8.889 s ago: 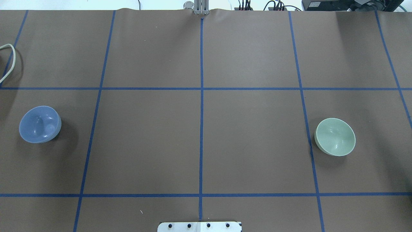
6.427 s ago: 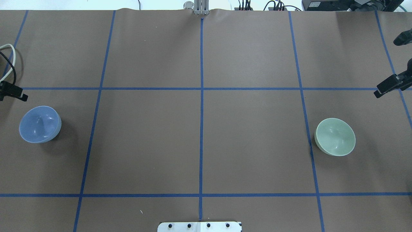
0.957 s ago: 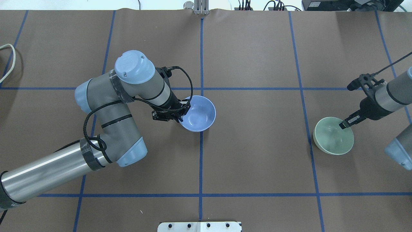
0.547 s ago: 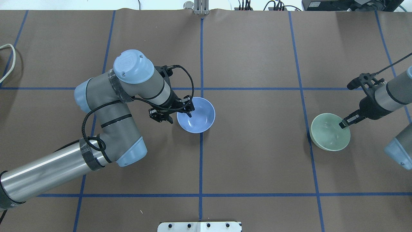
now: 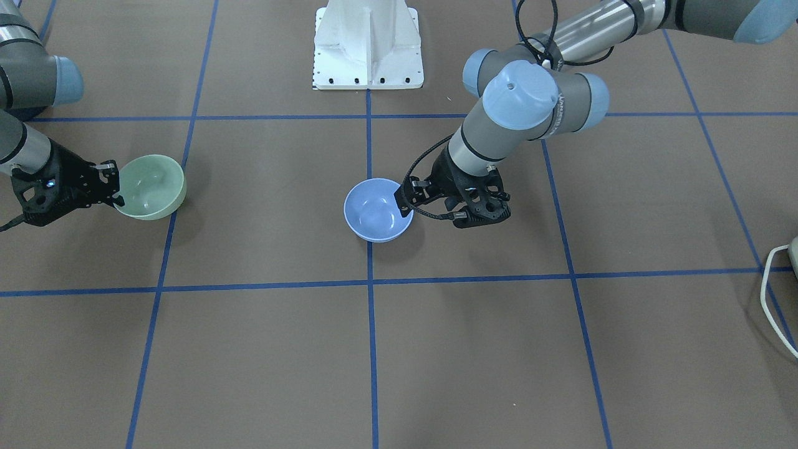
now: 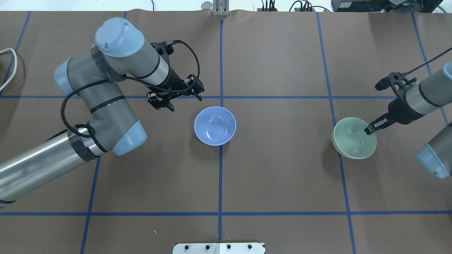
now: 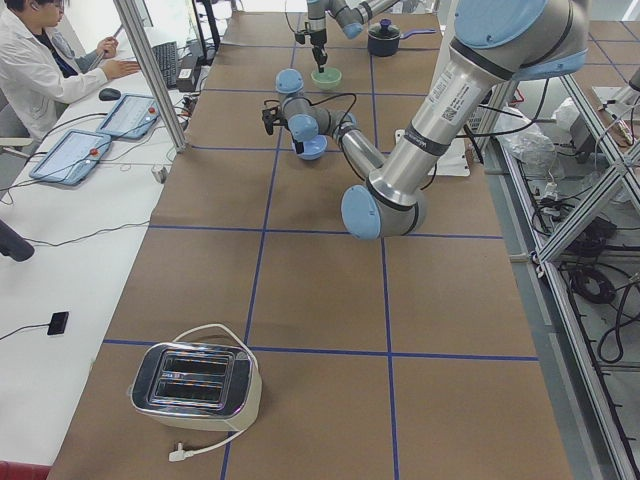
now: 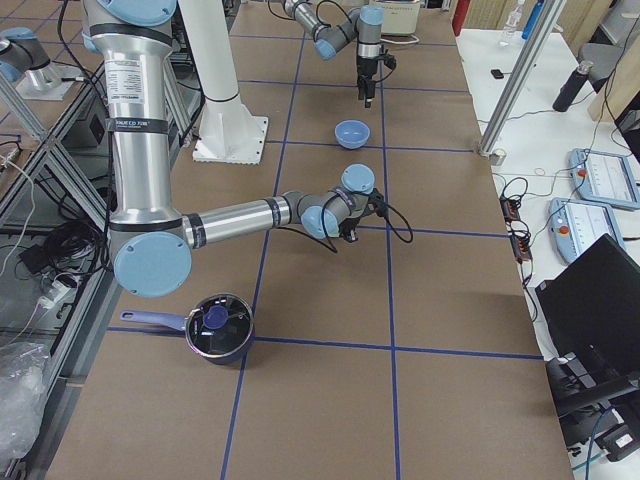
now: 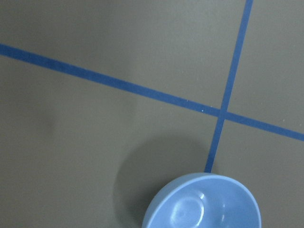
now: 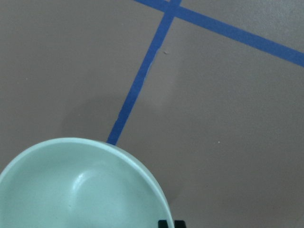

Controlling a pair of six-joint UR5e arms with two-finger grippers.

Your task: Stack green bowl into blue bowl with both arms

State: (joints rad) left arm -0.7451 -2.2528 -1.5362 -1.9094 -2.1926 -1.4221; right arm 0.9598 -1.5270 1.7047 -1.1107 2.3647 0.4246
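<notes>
Green bowl (image 6: 353, 140) in R hand (image 6: 370, 128); blue bowl (image 6: 215, 126) alone, centre.

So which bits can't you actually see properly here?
- The green bowl: in the right wrist view, the bottom edge cuts off its lower part.
- The blue bowl: in the left wrist view, the bottom edge cuts it too.
- The right hand and its grip on the green bowl: too small in the left side view.
</notes>
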